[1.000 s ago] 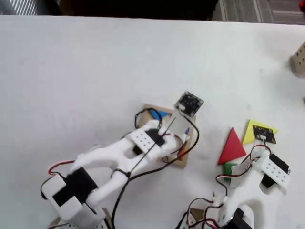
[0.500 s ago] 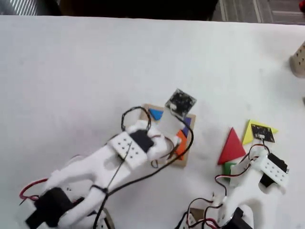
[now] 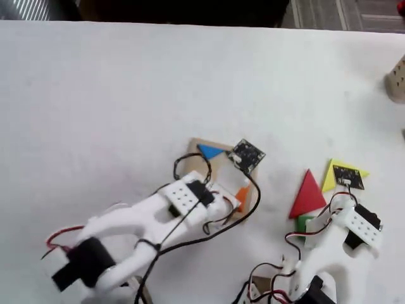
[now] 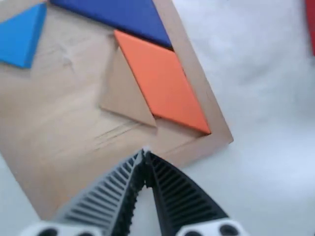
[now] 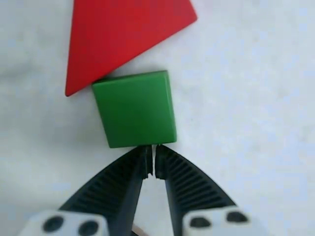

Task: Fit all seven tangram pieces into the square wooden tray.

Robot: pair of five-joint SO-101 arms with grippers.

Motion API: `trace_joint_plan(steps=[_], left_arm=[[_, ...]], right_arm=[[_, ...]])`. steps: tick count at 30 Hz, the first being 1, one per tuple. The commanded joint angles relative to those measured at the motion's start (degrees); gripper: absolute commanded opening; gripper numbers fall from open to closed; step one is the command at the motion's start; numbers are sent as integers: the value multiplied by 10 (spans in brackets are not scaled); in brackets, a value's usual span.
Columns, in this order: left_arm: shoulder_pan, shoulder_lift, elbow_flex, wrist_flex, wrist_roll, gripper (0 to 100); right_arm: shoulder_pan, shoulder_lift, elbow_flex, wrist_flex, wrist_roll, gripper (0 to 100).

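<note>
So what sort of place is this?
Probably a robotics test bench rather than a home: the left arm and right arm, both trailing bare wires, sit by a wooden tray and red triangle on a white table.

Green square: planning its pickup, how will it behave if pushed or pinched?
The green square looks rigid and flat: probably won't flex or tip. On the white table it likely slides, perhaps nudging the touching red triangle.

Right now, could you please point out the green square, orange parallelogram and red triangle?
green square (image 5: pixel 134 109), right wrist view, top face
orange parallelogram (image 4: pixel 162 81), left wrist view, top face
red triangle (image 3: pixel 308 195), high view, middle
</note>
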Motion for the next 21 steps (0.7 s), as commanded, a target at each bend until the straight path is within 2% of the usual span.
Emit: trace_joint_plan(steps=[1,9,15,21], left_arm=[[5,58,-64,3,2,23],[-23,73,-98,-2,2,23],[-24,74,-90,-65,5,23],[-22,73,-88,-78,5,23]], right_arm=[[-4,-5,-2,-6,1,18],[-4,-7,-2,-6,4,18],[-4,-7,-2,-5,5,18],[-4,-7,-2,-5,5,18]])
